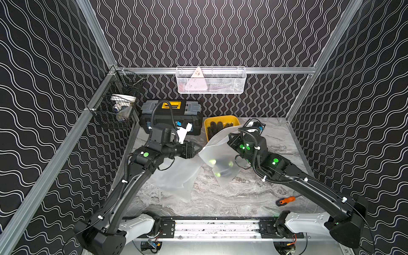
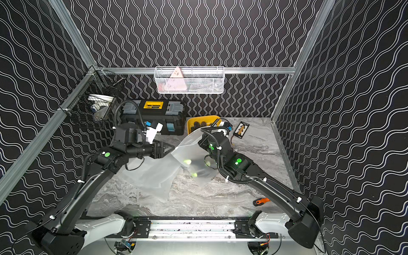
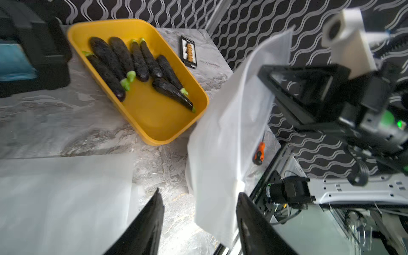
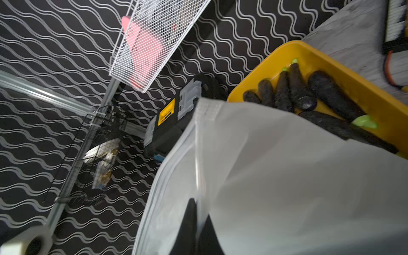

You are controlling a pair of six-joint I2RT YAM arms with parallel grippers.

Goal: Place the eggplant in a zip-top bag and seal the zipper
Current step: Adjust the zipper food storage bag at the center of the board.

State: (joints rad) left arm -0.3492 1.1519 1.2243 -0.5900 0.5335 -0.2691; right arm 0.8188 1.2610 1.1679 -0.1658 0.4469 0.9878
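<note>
A frosted zip-top bag (image 1: 220, 154) hangs in the air over the middle of the table, seen in both top views. My right gripper (image 4: 199, 207) is shut on the bag's (image 4: 276, 176) edge near its zipper strip. My left gripper (image 3: 199, 192) is open at the bag's left corner (image 3: 220, 198). That corner hangs between the fingers, close to one and apart from the other. Several dark eggplants (image 3: 136, 59) with green stems lie in a yellow tray (image 3: 176, 136) at the back of the table, behind the bag (image 2: 194, 159).
Another frosted bag (image 1: 176, 176) lies flat on the marble table under my left arm. A black toolbox (image 1: 171, 117) stands at the back left. An orange-handled screwdriver (image 1: 287, 200) lies at the front right, and a black bit card (image 2: 241, 129) at the back right. Wire baskets (image 1: 210, 80) hang on the walls.
</note>
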